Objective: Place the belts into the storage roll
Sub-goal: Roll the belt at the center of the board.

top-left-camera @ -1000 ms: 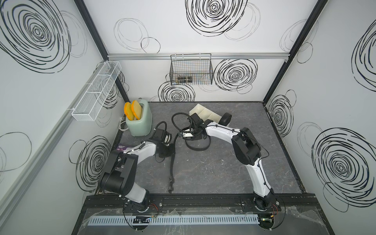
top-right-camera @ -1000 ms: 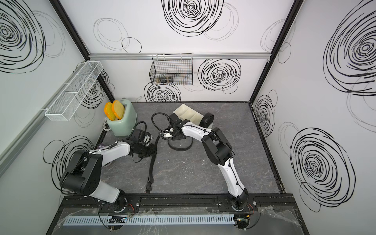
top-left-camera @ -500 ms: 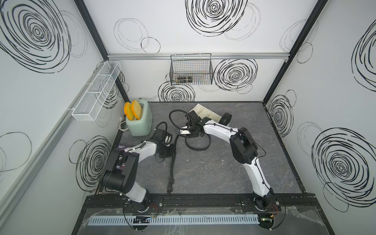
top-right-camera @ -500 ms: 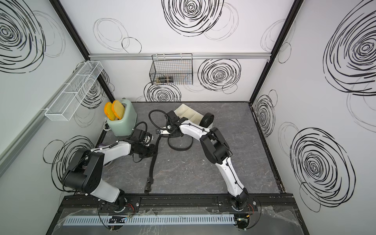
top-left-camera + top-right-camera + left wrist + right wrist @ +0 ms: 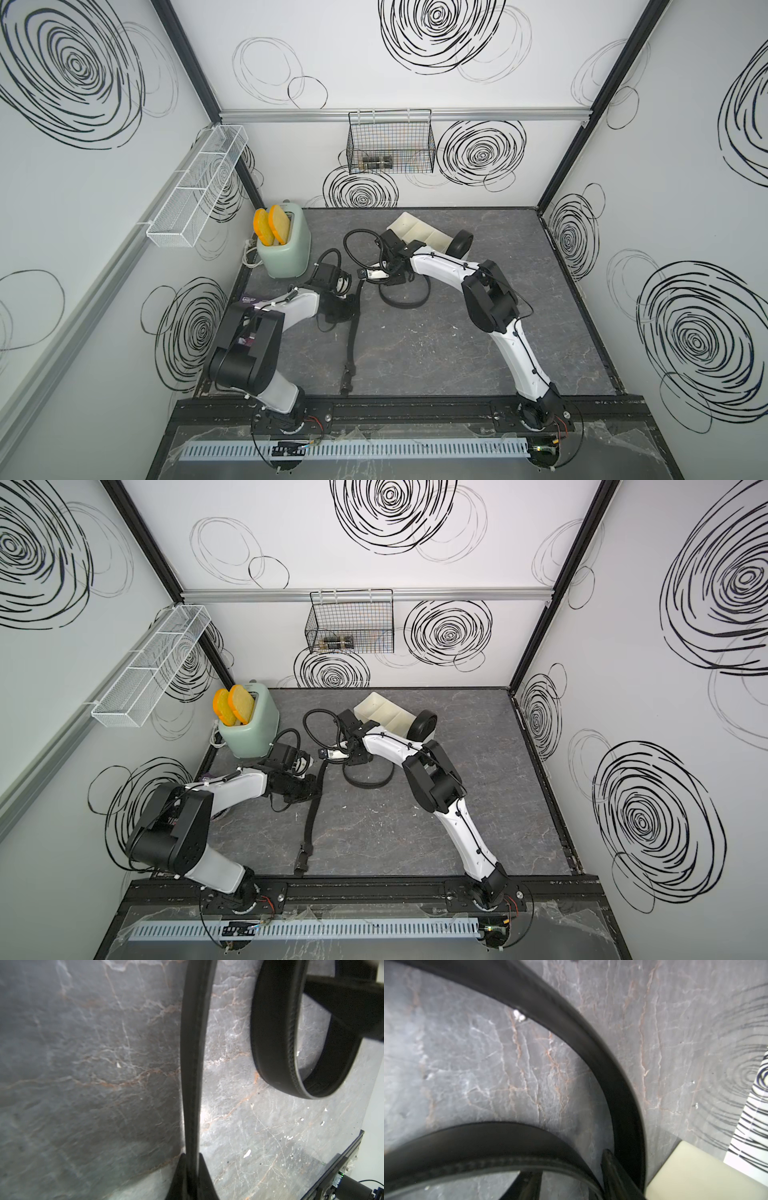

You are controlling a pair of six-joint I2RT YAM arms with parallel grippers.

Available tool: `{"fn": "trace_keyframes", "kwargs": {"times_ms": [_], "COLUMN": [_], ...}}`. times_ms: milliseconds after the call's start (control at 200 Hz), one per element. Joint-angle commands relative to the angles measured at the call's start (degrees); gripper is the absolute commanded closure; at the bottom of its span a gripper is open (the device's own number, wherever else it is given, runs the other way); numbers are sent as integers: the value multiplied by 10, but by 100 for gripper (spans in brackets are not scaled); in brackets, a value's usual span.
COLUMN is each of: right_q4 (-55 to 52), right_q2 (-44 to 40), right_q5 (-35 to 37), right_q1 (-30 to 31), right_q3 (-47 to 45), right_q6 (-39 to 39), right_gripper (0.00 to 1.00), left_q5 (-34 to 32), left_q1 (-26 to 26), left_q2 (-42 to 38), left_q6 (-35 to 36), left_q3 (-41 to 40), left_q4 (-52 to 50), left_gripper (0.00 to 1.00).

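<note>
A long black belt (image 5: 352, 340) lies on the floor in both top views, its buckle (image 5: 347, 383) near the front rail. My left gripper (image 5: 354, 298) is shut on its strap (image 5: 193, 1064). Farther back the belt (image 5: 309, 825) curls into loose loops (image 5: 403, 296) around my right gripper (image 5: 388, 279). In the right wrist view its fingers (image 5: 610, 1167) stand apart, with one loop (image 5: 488, 1147) crossing them and another loop (image 5: 612, 1074) outside. The cream storage roll (image 5: 415, 230) sits just behind. A coiled belt (image 5: 462, 246) stands at its right end.
A green toaster (image 5: 284, 249) with toast stands at the back left. A black wire basket (image 5: 390, 149) hangs on the back wall and a white mesh shelf (image 5: 195, 187) on the left wall. The black front rail (image 5: 395, 409) borders the floor.
My right gripper has shifted slightly left and back. The left arm and the buckle end have stayed put.
</note>
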Motion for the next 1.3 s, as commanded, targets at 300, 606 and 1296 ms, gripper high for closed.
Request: {"fn": "trace_keyframes", "kwargs": {"times_ms": [300, 606, 1296], "right_q4": [-60, 151, 103], "right_q2": [14, -107, -141], "right_q5": [20, 101, 289], "right_q1": [-4, -9, -46], "right_q3": [-13, -192, -226], "right_q6": [66, 420, 983], "right_gripper": [100, 100, 100], "left_q5": [16, 26, -37], "left_q1": [5, 6, -4], "left_q2": [-13, -32, -44], "left_q6": [4, -55, -103], "left_q3": [-4, -29, -4], "left_q4": [14, 52, 49], "left_gripper": [95, 100, 100]}}
